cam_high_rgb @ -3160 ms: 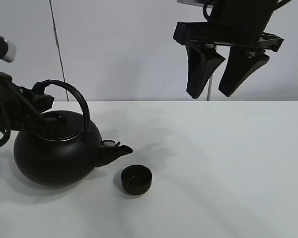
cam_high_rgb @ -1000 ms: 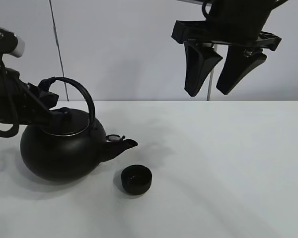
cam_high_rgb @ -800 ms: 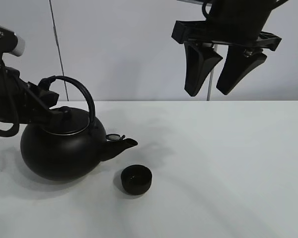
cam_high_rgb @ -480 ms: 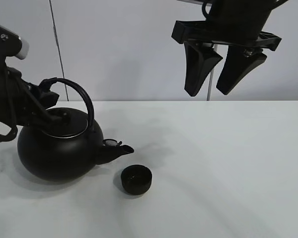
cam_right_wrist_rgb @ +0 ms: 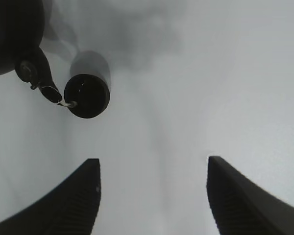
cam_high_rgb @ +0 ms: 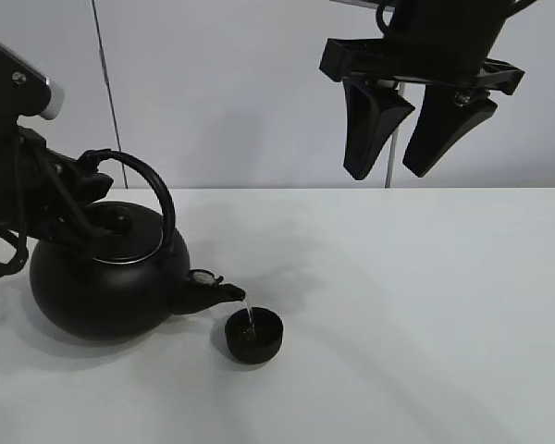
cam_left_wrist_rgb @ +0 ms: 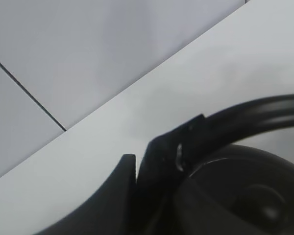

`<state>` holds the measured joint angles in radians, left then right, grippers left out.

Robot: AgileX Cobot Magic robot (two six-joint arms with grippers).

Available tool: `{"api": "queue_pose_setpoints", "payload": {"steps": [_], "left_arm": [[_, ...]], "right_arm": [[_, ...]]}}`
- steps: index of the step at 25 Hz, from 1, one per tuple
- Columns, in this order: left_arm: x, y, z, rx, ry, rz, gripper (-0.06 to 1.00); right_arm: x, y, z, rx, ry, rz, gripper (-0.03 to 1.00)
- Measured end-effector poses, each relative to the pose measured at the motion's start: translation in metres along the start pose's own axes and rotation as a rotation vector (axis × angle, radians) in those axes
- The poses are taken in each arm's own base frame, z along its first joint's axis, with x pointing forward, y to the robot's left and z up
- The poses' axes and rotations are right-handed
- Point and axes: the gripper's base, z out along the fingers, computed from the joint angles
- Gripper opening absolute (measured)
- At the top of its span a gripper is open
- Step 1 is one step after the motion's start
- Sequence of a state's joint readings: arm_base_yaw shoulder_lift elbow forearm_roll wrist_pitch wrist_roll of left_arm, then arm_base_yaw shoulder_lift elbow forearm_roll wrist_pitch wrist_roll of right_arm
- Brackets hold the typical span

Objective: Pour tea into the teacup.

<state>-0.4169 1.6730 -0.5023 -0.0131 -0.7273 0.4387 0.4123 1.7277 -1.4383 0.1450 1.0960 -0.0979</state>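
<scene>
The big black kettle (cam_high_rgb: 102, 282) is tilted forward on the left of the white table (cam_high_rgb: 425, 305), its spout (cam_high_rgb: 217, 293) over the small matte-black teacup (cam_high_rgb: 253, 335). A thin stream of liquid runs from the spout into the cup. My left gripper (cam_high_rgb: 85, 180) is shut on the kettle's arched handle (cam_left_wrist_rgb: 245, 117). My right gripper (cam_high_rgb: 414, 166) hangs open and empty high above the table at the back right. The right wrist view shows the teacup (cam_right_wrist_rgb: 87, 95) and the spout tip (cam_right_wrist_rgb: 44, 78) from above, with its fingers (cam_right_wrist_rgb: 73, 203) spread wide.
A pale wall (cam_high_rgb: 240, 92) with a thin dark vertical seam stands behind the table. Nothing else lies on the tabletop around the kettle and cup.
The kettle was lifted slightly, then tipped forward and down so its spout dropped over the teacup. Liquid now flows into the cup. The right gripper stayed still.
</scene>
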Motion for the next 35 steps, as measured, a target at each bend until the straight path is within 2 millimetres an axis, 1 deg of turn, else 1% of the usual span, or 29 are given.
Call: {"api": "queue_pose_setpoints", "payload": {"steps": [8,18,20,23,29,32,35], "left_arm": [[0.000,0.000,0.000,0.003,0.004,0.039,0.11],[0.001,0.000,0.000,0.005,0.009,0.021,0.11],[0.001,0.000,0.000,0.005,0.009,-0.023,0.11],[0.000,0.000,0.000,0.002,0.001,-0.154,0.11],[-0.002,0.000,-0.001,0.001,-0.033,-0.362,0.11],[0.000,-0.001,-0.004,-0.001,-0.049,-0.454,0.11],[0.005,-0.003,-0.011,-0.006,-0.081,-0.496,0.11]], "right_arm": [[0.000,0.000,0.000,0.000,0.000,0.000,0.43],[0.000,0.000,0.000,0.000,0.000,0.000,0.43],[0.000,0.000,0.000,0.000,0.000,0.000,0.43],[0.000,0.000,0.000,0.000,0.000,0.000,0.43],[0.000,0.000,0.000,0.000,-0.001,0.000,0.43],[0.000,0.000,0.000,0.000,-0.001,0.000,0.43],[0.000,0.000,0.000,0.000,-0.001,0.000,0.43]]}}
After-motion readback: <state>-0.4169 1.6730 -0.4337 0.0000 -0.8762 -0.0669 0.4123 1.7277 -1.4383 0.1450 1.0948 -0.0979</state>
